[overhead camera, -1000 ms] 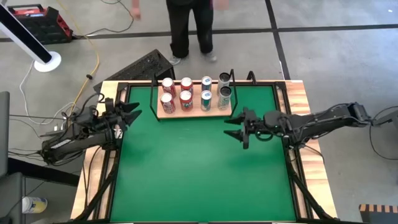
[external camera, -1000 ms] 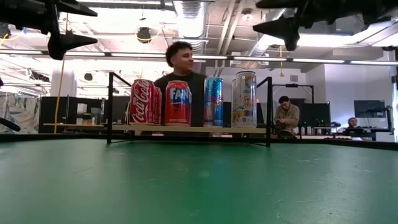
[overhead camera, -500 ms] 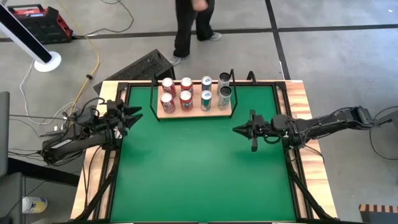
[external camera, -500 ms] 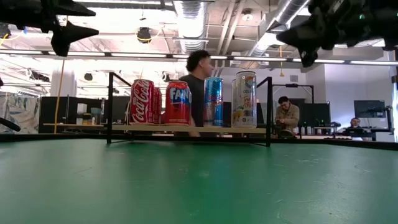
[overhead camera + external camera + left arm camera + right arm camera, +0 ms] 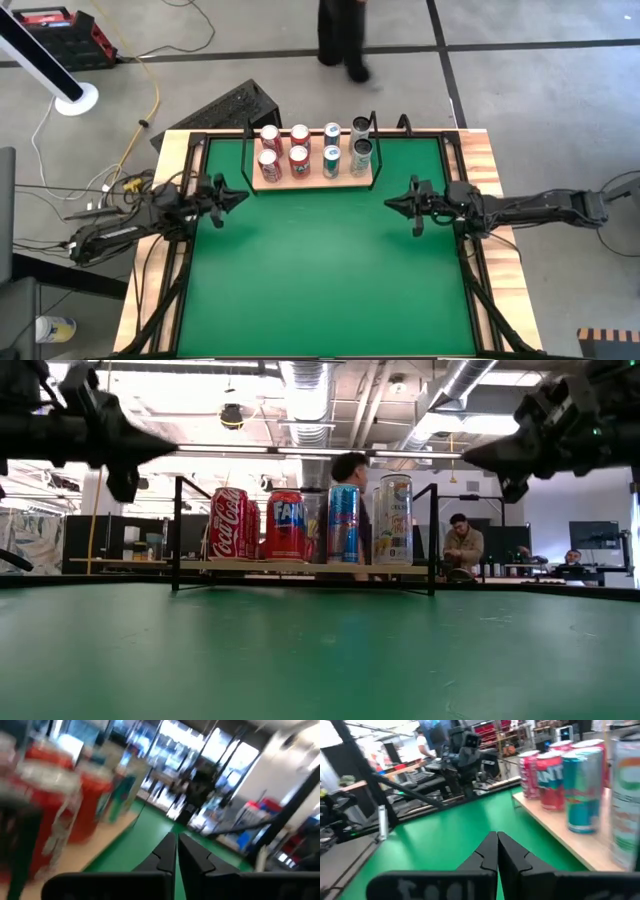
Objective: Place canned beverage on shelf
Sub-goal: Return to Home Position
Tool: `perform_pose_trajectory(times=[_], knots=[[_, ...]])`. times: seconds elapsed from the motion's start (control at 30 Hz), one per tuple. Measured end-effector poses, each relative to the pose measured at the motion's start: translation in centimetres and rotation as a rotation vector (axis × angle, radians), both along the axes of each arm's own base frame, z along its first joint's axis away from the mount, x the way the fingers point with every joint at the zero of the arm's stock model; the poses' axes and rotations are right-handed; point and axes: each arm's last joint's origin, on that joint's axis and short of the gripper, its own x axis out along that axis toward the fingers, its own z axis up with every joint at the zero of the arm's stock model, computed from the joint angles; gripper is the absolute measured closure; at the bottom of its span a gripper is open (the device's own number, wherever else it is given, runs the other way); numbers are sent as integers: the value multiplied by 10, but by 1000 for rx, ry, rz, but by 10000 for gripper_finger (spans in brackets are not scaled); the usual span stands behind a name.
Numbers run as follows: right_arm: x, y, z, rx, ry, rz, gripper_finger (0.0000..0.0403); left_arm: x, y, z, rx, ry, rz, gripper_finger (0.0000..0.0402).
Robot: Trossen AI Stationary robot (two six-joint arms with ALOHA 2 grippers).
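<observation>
**All cans shelved; arms due home**

The flat rectangular pale-wood shelf with black wire ends stands near the far edge of the green-topped table. It carries eight cylindrical metal soda cans in two rows: two red pairs, a blue pair and a white-yellow pair. No can stands off it, so placing looks done and the step in hand seems to be homing. The left gripper hovers off the shelf's left end, fingers pressed together and empty. The right gripper hovers off its right end, likewise closed and empty. The next move calls for drawing both arms back, clear of the wire frame.
</observation>
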Motion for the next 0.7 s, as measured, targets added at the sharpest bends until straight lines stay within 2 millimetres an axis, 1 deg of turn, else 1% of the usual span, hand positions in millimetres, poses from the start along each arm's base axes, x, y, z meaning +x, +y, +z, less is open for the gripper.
perform_pose_trajectory(times=[0.13,0.27,0.37,0.47,0.6,0.7], knots=[[-5,-4,-8,-2,9,-42,367,2,0,-9,29,108,4,401],[-7,-8,-17,-75,59,-59,376,3,1,-14,115,179,27,401],[-9,-11,-24,-127,121,-76,385,3,3,-16,155,217,98,401],[-10,-14,-30,-146,190,-96,381,3,5,-18,187,259,130,401],[-12,-16,-36,-291,280,-85,357,5,5,-20,295,311,132,401],[-12,-16,-36,-379,295,-74,349,5,5,-21,344,331,134,401]])
